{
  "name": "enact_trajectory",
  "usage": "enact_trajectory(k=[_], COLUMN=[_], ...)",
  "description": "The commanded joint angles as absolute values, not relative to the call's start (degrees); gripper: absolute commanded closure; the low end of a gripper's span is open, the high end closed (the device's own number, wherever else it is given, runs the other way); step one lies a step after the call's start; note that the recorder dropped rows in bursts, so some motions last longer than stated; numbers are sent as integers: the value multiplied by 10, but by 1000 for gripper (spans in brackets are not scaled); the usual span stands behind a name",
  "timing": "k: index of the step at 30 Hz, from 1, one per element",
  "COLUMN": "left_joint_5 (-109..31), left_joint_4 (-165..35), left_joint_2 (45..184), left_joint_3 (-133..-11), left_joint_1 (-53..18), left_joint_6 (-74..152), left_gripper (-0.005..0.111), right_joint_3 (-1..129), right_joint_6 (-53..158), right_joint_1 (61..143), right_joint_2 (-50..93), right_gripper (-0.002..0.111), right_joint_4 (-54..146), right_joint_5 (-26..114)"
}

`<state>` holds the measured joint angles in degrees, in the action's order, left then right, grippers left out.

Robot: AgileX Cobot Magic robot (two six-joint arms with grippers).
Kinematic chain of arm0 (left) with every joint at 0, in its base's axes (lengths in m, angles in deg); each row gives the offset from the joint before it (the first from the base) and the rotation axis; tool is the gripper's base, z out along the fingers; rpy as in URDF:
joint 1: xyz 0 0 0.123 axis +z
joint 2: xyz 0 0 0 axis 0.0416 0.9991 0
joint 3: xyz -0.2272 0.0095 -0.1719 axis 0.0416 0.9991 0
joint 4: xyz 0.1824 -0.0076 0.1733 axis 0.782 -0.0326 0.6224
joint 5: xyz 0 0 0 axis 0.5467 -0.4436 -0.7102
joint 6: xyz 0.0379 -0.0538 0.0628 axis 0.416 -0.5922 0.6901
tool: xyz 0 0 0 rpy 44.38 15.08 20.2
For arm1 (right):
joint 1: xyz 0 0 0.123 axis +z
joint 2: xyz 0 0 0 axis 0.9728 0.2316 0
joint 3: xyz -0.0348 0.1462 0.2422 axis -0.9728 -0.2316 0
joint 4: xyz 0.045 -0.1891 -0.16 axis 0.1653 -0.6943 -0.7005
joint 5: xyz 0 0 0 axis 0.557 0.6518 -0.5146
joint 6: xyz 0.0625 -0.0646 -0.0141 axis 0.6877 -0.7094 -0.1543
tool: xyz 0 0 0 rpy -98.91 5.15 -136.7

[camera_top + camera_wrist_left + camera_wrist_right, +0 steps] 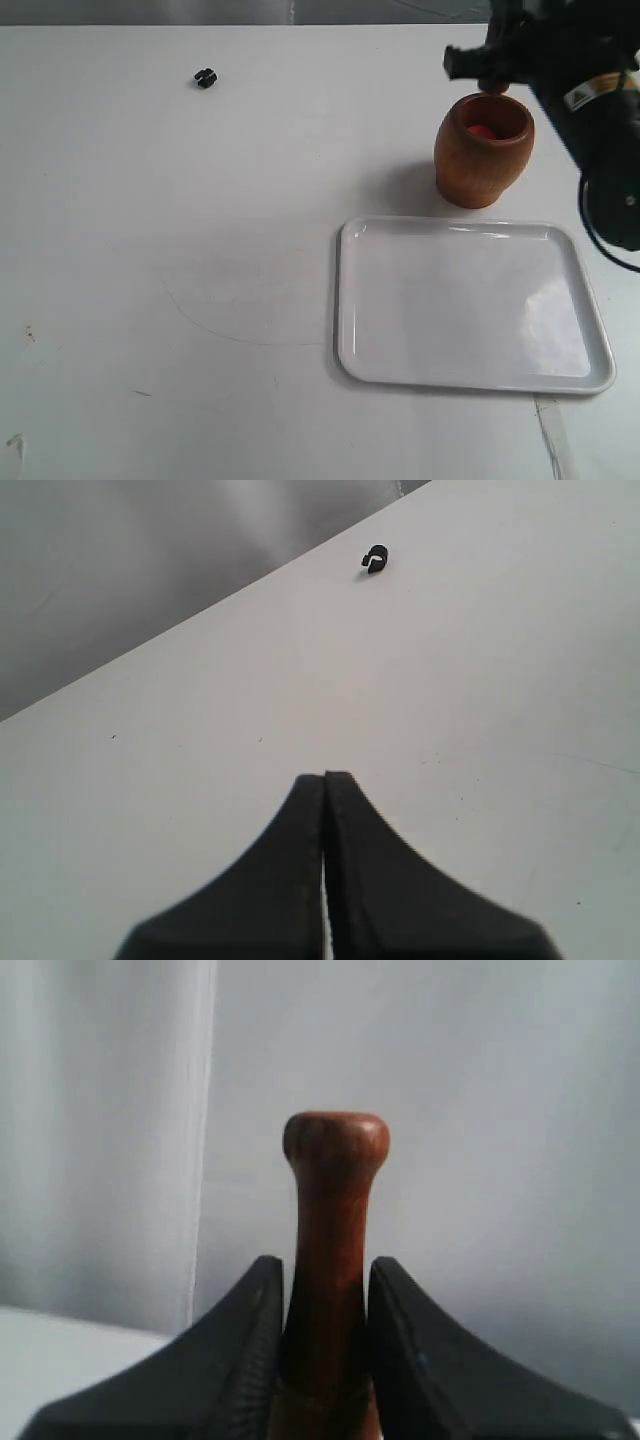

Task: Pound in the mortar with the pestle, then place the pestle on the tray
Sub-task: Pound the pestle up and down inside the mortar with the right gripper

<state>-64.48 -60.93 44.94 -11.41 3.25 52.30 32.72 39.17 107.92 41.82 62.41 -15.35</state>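
Observation:
The brown wooden mortar [483, 150] stands upright behind the white tray [470, 305], with something red [482, 131] inside it. My right gripper [325, 1275] is shut on the pestle [334, 1220], whose narrow handle and knob stick out past the fingertips. In the exterior view the right gripper [490, 70] hovers just above the mortar's rim; a bit of the pestle [494, 87] shows under it, the rest is hidden by the arm. My left gripper [325, 780] is shut with nothing in it, over bare table, and out of the exterior view.
A tiny black object [205, 77] lies far left at the back of the white table [200, 250]; it shows in the left wrist view as the black object [375, 558]. The table's back edge runs well behind the mortar.

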Motion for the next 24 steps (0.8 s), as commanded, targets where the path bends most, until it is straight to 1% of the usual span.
enact_trajectory(k=[1,4,7,12,15,17,21,22,24], left_joint_5=[-643,-643,-643,-643,-643,-643,-643,-643,-643], left_joint_4=[-614,-614,-614,-614,-614,-614,-614,-614,-614], left_joint_2=[449,449,449,449,449,449,449,449,449], left_joint_3=[-114,-114,-114,-114,-114,-114,-114,-114,-114], left_joint_1=[28,28,28,28,28,28,28,28,28], left_joint_6=[518,518,518,518,518,518,518,518,518], left_gripper=[107,107,107,107,107,107,107,107,107], right_joint_3=[325,324,318,309,309,309,309,309,309], right_joint_6=[367,367,387,401,403,403,387,377,374], right_joint_1=[1080,1080,1080,1080,1080,1080,1080,1080,1080], right_joint_2=[353,369,426,568,600,582,481,419,340], right_gripper=[108,108,108,108,108,108,108,108,108], right_joint_4=[641,646,650,672,647,646,642,640,640], right_joint_5=[-129,-115,-120,-184,-213,-224,-214,-198,-163])
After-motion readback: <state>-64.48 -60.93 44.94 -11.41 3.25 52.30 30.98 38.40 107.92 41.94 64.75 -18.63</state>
